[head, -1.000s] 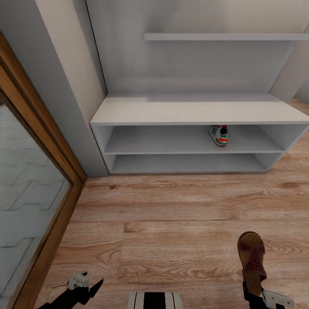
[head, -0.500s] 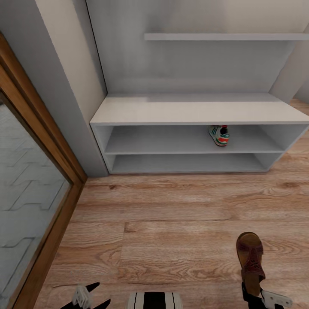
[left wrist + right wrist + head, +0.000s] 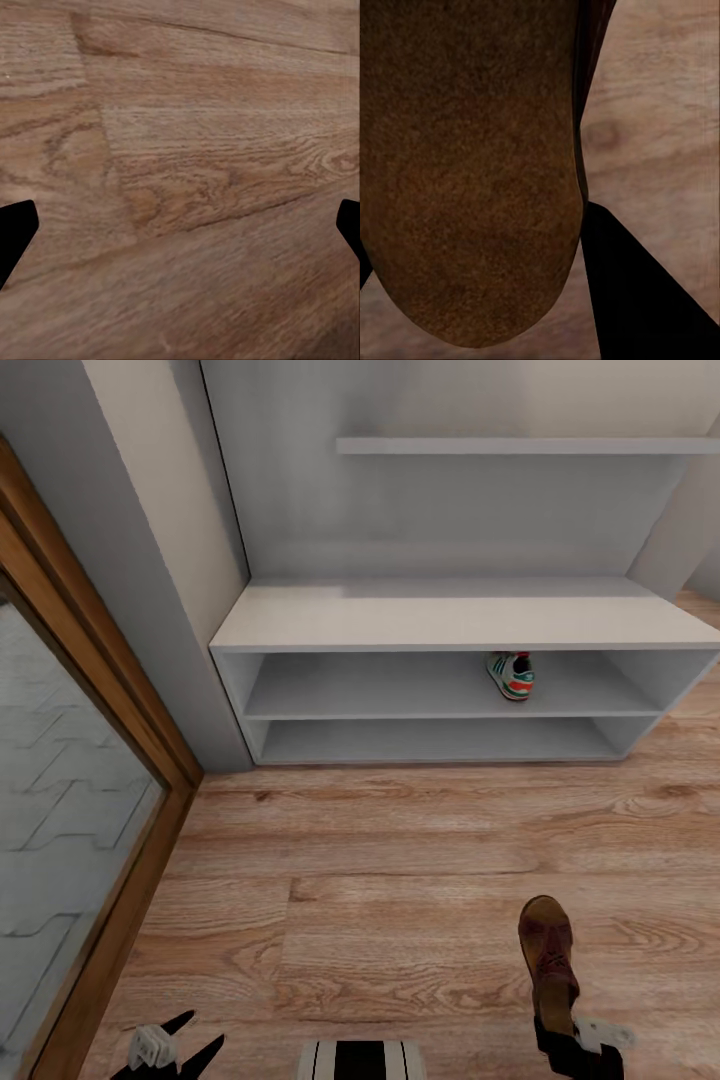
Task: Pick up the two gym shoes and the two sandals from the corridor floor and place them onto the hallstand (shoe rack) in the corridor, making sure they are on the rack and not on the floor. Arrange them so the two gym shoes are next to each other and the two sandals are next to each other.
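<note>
One brown sandal (image 3: 547,952) hangs over the corridor floor (image 3: 400,880) at the lower right, footbed up, with my right gripper (image 3: 556,1028) shut on its heel end. In the right wrist view the sandal's brown sole (image 3: 472,165) sits close against a black finger (image 3: 641,300). One white gym shoe (image 3: 511,674) with green stripes stands on the upper of the two low shelves of the pale grey hallstand (image 3: 450,615). My left gripper (image 3: 168,1048) is open at the lower left, its fingertips (image 3: 15,232) spread wide over bare planks.
A wood-framed mirror or glass panel (image 3: 70,800) leans along the left wall. A grey wall corner (image 3: 190,610) meets the hallstand's left end. A wall shelf (image 3: 520,446) hangs above the bench top.
The held sandal has shifted left and turned slightly, staying footbed-up. My left gripper has slid left and lower in the picture. The camera has not moved.
</note>
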